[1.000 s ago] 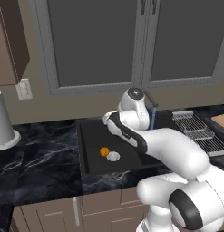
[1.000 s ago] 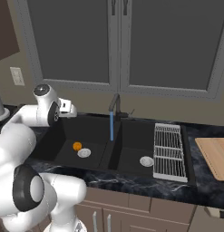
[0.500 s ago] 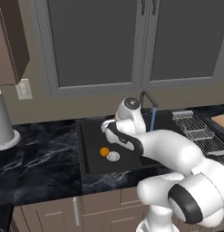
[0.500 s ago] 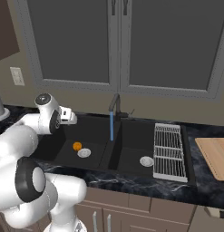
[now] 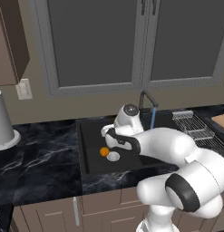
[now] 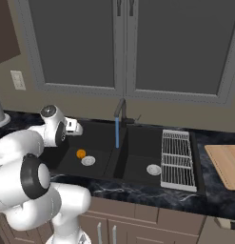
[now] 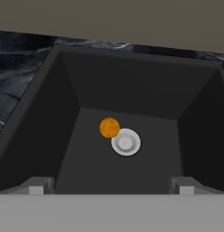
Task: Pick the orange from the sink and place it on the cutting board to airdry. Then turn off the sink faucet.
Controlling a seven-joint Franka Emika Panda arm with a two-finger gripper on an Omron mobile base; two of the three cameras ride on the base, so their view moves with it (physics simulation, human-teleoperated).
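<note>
Step in hand: the arm is reaching over the left basin of the sink point(image 6: 66, 159) toward the orange point(image 7: 109, 127).
Orange: it is lying on the basin floor, touching the rim of the silver drain point(image 7: 126, 142).
Gripper point(image 7: 111, 186): the two tips are standing wide apart, holding nothing.
How to do well: I am judging it should descend straight, centring the orange between the fingers, away from the drain.
Faucet point(image 6: 119, 113): water is running.
Hard to see: the cutting board point(image 6: 224, 164) is cut off at the edge.
</note>
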